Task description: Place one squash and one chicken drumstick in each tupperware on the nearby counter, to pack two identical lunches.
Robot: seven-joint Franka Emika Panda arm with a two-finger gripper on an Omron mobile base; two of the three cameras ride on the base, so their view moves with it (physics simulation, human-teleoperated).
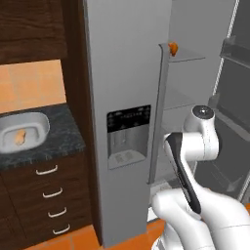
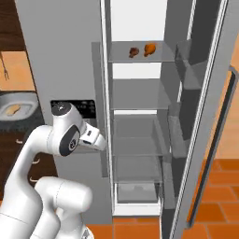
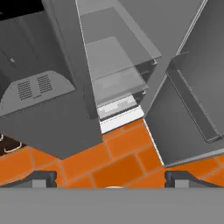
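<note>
A pale tupperware (image 1: 43, 122) sits on the speckled counter (image 1: 66, 139) at the far left, with a tan-orange lump (image 1: 18, 137) lying in it, likely a squash. In the right base view the same tupperware (image 2: 31, 105) shows at the left edge. On the open fridge's top glass shelf lie an orange chicken drumstick (image 2: 149, 49) and a darker brown piece (image 2: 134, 52) beside it. My gripper (image 3: 113, 179) is open with nothing between its fingertips (image 3: 43, 178). It hangs low in front of the fridge, well below that shelf, pointing down at the floor.
The fridge door (image 2: 210, 116) stands swung open to the right, with bins on its inside. Glass shelves (image 2: 137, 140) fill the fridge below the food. A dispenser panel (image 1: 128, 136) faces out on the shut door. Drawers (image 1: 49, 195) sit under the counter. Orange tiles (image 3: 113, 162) cover the floor.
</note>
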